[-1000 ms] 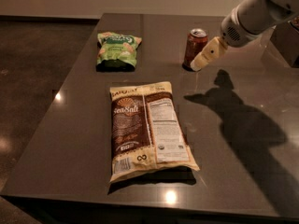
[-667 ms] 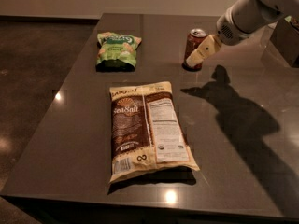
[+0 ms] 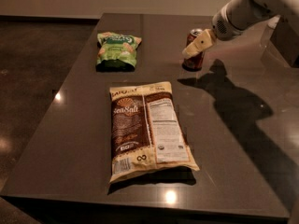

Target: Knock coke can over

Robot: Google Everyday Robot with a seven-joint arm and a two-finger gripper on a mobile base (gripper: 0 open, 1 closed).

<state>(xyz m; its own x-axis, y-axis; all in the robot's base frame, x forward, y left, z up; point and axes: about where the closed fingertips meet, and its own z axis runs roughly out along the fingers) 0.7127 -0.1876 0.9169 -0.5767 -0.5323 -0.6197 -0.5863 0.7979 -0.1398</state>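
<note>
The coke can point(image 3: 195, 62) is a small dark-red can with a silver top. It stands upright on the dark table point(image 3: 243, 139) at the far right. My gripper point(image 3: 190, 51) is cream-coloured and reaches in from the upper right on a white arm point(image 3: 243, 10). It overlaps the upper half of the can and is right at it or touching it. The can's middle is hidden behind the gripper.
A large brown and cream sea salt snack bag point(image 3: 145, 127) lies flat in the middle of the table. A green chip bag point(image 3: 117, 49) lies at the far left. The arm's shadow falls on the table to the right of the can.
My gripper has moved left and farther back, from beside the can's right side to across its front. The can still stands upright in the same spot.
</note>
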